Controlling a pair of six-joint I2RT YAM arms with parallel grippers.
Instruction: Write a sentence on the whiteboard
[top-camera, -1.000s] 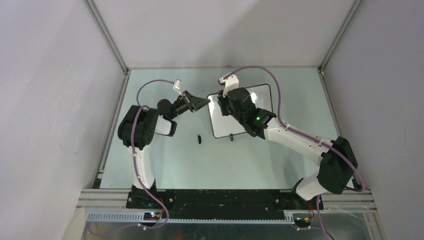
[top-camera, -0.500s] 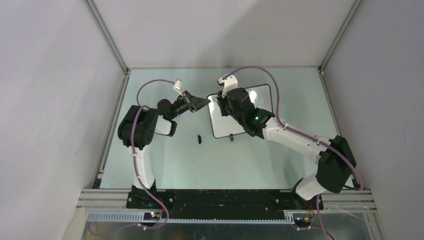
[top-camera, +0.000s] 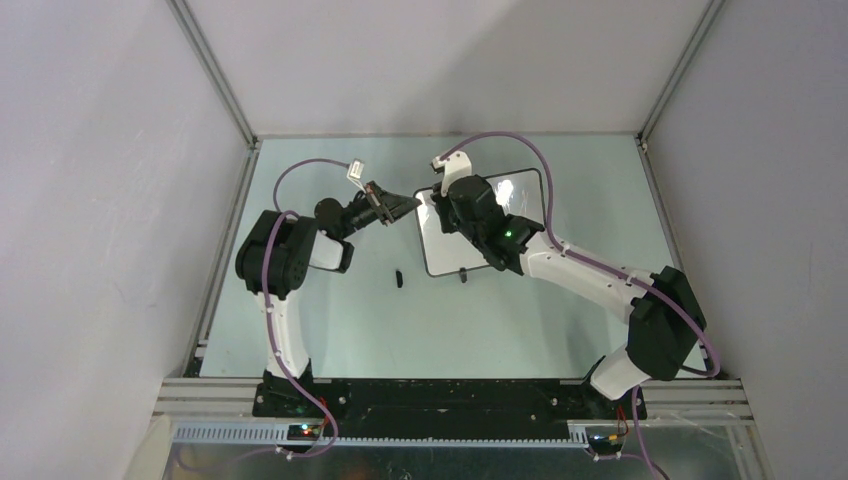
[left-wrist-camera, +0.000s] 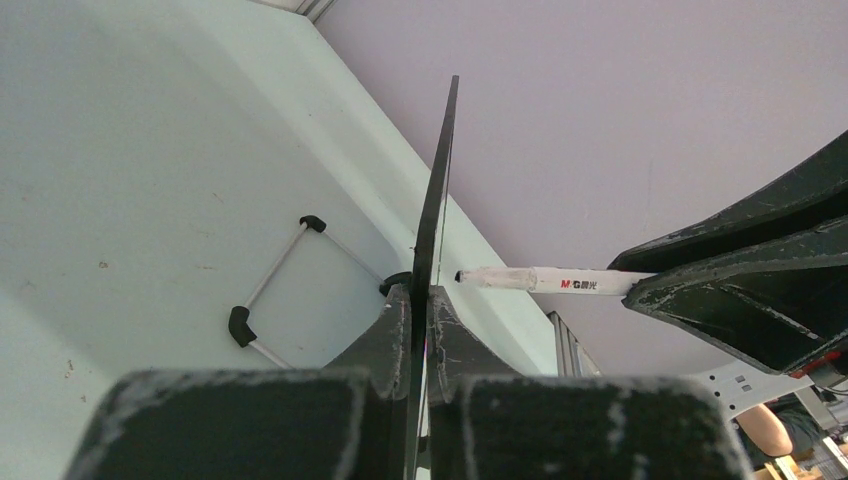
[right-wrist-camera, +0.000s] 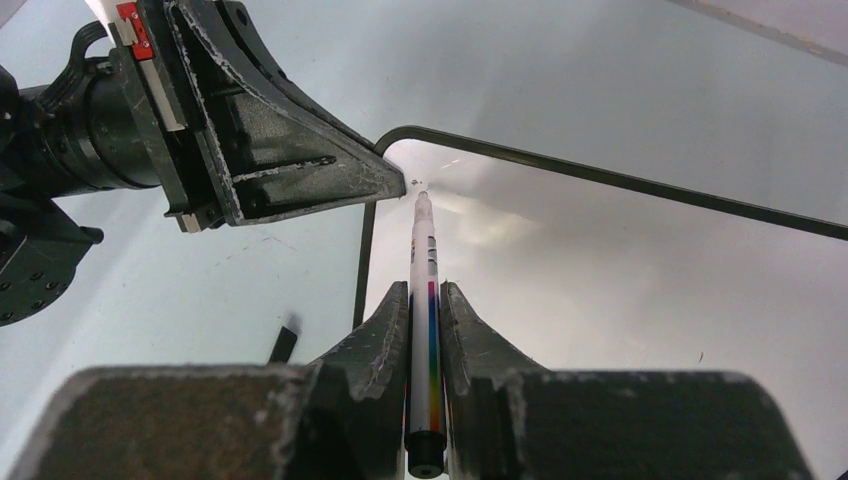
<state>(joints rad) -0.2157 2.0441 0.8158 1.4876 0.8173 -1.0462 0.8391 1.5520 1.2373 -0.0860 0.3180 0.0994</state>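
The whiteboard (top-camera: 525, 195) stands tilted on the table, glossy white with a thin black frame. My left gripper (top-camera: 410, 204) is shut on its left edge. In the left wrist view the whiteboard (left-wrist-camera: 438, 200) shows edge-on between my left gripper's (left-wrist-camera: 420, 295) closed jaws. My right gripper (right-wrist-camera: 425, 292) is shut on a white marker (right-wrist-camera: 423, 255) with a rainbow stripe. The marker's tip sits at the upper left corner of the whiteboard (right-wrist-camera: 620, 270), close beside the left gripper (right-wrist-camera: 385, 182). The sentence is out of view; the board face I see has only a few small dark marks.
A small black marker cap (top-camera: 398, 278) lies on the pale green table left of the board, also the cap (right-wrist-camera: 283, 343) in the right wrist view. A wire board foot (left-wrist-camera: 272, 282) with black ends rests on the table. Grey enclosure walls (top-camera: 120, 200) surround the table.
The right arm has shifted slightly left and toward the back, bringing the marker nearer the board's left corner. The left arm has not moved.
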